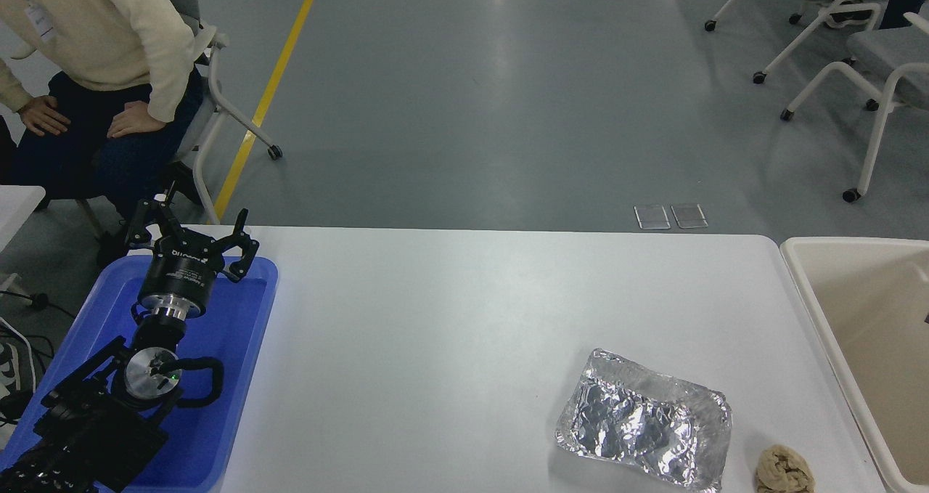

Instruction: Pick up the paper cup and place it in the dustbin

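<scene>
Although the task named a paper cup, none could be found anywhere in the head view: not on the white worktop (450, 333), and not in the part of the dustbin (820, 311) that showed at the far right edge, whose visible beige floor held nothing. Much of that tub lay outside the picture, so the cup may well have been sitting in its hidden part; by that reading the placing step looked finished rather than pending, though this was a judgement only. The right arm and its gripper were out of view but for a tiny dark gripper tip at the right edge, over the tub. The left gripper (190, 240) was parked over the blue tray (250, 311) at the left, its jaws spread apart and grasping nothing. On the near right of the worktop lay a crumpled foil tray (644, 420), and just beside it, nearer the corner, a small brownish wad (784, 470); neither belonged to this task. If the cup had indeed gone in, the next move called for little more than keeping the right arm clear of the tub's rim. A person (94, 50) sat beyond the far left corner, hands on knees.
</scene>
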Robot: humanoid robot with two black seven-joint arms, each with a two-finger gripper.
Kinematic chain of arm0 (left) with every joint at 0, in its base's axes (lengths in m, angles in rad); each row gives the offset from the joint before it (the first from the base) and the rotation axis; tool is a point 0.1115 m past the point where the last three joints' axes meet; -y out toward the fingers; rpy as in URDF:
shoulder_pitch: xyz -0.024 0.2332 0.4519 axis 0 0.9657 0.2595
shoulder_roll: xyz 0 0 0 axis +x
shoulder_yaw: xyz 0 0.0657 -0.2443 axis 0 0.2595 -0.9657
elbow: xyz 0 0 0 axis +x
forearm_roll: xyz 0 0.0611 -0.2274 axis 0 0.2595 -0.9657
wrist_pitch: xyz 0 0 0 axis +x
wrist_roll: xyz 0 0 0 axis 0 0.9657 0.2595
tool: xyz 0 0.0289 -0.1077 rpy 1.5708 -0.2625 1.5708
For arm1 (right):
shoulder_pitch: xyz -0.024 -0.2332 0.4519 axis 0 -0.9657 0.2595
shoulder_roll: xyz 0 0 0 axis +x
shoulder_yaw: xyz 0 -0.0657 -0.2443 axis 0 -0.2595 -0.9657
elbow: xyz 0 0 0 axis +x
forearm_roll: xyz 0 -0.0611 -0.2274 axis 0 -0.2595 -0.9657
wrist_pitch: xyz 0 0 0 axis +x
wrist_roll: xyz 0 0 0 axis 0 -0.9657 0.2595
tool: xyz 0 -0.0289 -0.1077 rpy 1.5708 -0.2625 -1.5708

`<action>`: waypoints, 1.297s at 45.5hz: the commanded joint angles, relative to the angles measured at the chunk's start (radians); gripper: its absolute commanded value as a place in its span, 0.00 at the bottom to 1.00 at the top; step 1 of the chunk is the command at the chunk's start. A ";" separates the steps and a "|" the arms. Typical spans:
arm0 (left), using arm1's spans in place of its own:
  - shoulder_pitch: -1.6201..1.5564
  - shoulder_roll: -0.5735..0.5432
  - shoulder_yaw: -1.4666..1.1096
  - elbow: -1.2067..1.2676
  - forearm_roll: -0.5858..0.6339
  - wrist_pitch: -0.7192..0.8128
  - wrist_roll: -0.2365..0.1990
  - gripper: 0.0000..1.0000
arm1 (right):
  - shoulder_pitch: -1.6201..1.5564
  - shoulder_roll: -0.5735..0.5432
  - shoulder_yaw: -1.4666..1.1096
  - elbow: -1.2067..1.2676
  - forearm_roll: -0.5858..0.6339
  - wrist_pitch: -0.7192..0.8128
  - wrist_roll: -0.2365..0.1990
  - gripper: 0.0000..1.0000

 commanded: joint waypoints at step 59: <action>0.000 0.000 0.000 0.000 0.001 -0.002 0.001 1.00 | 0.790 -0.169 -0.397 0.869 -0.017 0.187 0.001 1.00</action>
